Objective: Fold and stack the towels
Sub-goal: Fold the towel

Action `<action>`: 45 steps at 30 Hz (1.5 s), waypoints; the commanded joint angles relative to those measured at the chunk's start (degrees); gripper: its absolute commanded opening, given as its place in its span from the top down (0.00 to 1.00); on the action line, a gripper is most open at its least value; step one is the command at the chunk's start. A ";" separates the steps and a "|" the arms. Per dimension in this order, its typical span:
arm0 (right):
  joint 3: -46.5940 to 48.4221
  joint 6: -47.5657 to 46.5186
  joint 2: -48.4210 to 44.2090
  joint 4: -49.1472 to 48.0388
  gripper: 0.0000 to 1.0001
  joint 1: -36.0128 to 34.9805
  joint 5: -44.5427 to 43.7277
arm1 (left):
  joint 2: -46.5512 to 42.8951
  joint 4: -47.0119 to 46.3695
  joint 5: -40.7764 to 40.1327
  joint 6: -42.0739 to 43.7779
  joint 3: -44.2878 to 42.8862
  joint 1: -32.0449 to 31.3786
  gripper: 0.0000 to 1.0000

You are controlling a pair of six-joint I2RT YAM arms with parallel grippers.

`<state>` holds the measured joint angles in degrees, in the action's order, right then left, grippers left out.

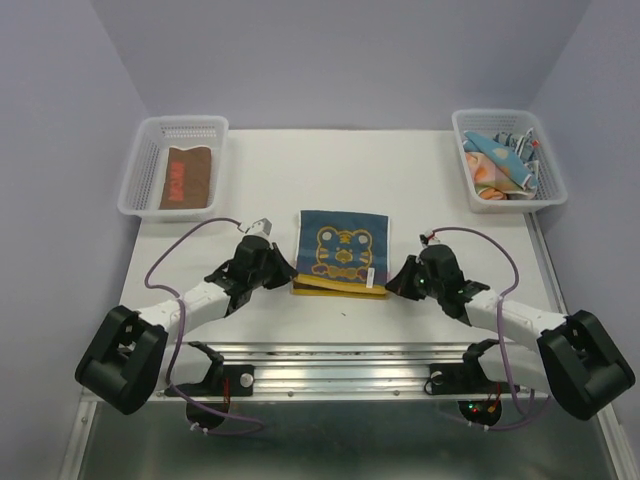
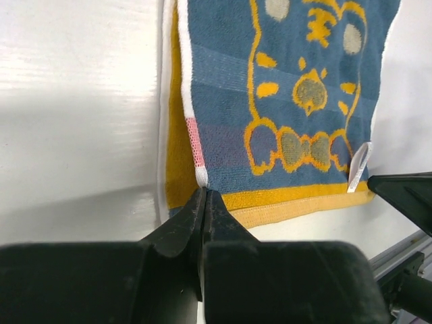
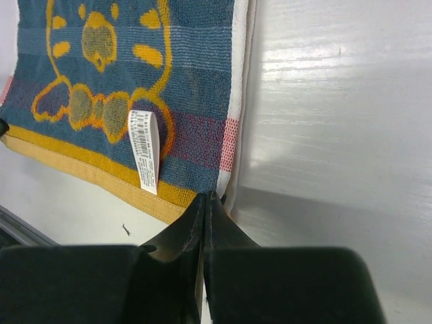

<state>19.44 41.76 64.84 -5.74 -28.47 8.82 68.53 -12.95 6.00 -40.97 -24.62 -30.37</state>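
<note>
Blue towel (image 1: 340,250) with a yellow bear figure, flat on the table (image 1: 260,170) midway between the two arms, folded over with a yellow under-layer peeping out along the near edge. Probably soft, light, limp terry. No stiffness to keep a shape, likely to sag and trail if lifted by a single point. Not fragile, but free to slide on the smooth top. Best taken at two corners of one edge at once, pinching every layer, to keep the fold square. White label (image 3: 145,148) by the near right corner, too flimsy to pull by.

Left gripper (image 1: 290,272) at the near left corner, clenched, tips together right at the hem. Right gripper (image 1: 392,280) at the near right corner, clenched likewise. Impossible to tell whether a thin bit of cloth is nipped between the tips or only touched.

Shown from above alone:
- Left basket (image 1: 135,175) at the far left, with a brown towel (image 1: 188,177) laid flat inside.
- Right basket (image 1: 550,170) at the far right, with a heap of towels (image 1: 505,160) not yet folded.
- Both arms flanking the blue towel evenly.

Shown from the wrists alone:
- The stacked layers at each corner.
- The white edging and the pink patch beside it.
- The weave of the cloth.
- The print on the label.
</note>
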 commanded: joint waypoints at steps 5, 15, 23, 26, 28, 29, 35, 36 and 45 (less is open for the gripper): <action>-2.48 -0.18 2.93 -6.39 0.67 -1.06 4.18 | -2.79 1.08 -0.99 0.54 1.68 -0.39 0.55; 5.95 -3.79 -3.05 0.81 0.00 -0.97 -4.94 | -2.10 4.78 -9.59 4.05 -7.45 -0.30 0.05; 18.69 -10.55 6.43 4.59 0.00 -0.10 -21.30 | 11.52 2.85 -7.50 11.08 -22.90 4.70 0.02; 23.35 -13.80 12.58 3.45 0.00 1.48 -18.50 | 17.41 2.14 -4.43 13.46 -27.22 6.46 0.06; 26.86 -15.21 17.05 3.45 0.00 3.50 -16.57 | 21.79 2.49 -2.58 14.95 -30.29 7.34 0.17; 27.92 -15.65 18.47 3.45 0.00 3.94 -16.21 | 23.12 2.49 -1.96 15.30 -31.09 7.52 0.20; 34.34 -16.62 27.17 3.01 0.10 7.02 -12.00 | 31.91 2.49 -0.02 17.33 -36.45 7.61 0.23; 34.87 -16.53 29.27 2.93 0.12 7.98 -11.46 | 32.88 2.58 0.06 17.33 -37.07 7.78 0.23; 38.21 -17.24 37.54 0.11 0.36 11.15 -5.48 | 42.37 2.84 1.73 17.24 -44.10 9.10 0.47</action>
<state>54.08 25.61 100.53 -2.39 -17.96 0.12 110.08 -9.39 5.93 -24.88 -65.08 -21.93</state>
